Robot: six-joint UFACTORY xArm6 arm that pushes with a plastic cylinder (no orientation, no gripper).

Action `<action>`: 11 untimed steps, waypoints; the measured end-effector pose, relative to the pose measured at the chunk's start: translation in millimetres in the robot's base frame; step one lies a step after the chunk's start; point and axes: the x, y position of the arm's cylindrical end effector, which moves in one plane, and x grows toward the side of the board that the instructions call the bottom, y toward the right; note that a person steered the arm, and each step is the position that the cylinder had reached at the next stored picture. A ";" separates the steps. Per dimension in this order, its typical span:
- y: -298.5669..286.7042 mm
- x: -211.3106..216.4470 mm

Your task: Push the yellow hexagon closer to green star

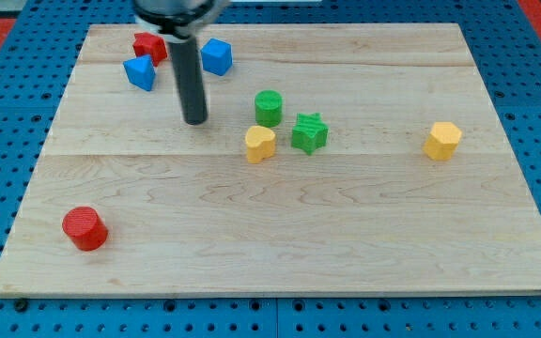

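While my tip (195,120) hovers left, yellow hexagon (442,140) well right of green star (309,132)

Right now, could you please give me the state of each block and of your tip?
My tip: on the board, touching no block.
Yellow hexagon: alone, far right of green star.
Yellow heart: beside the star.
Green cylinder: upright.
Red cylinder: upright, alone.

On the wooden board (346,244), the green star block (309,132) sits mid-board — a yellow heart-shaped block (260,144) just left, a green cylinder block (269,107) above-left. The yellow hexagon block (443,140) lies well apart at the view's right. My tip (194,120) stands left of the cylinder.
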 end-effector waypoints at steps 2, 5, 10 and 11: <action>116.7 -26.7; 341.9 1.1; 286.6 97.1; 205.9 100.9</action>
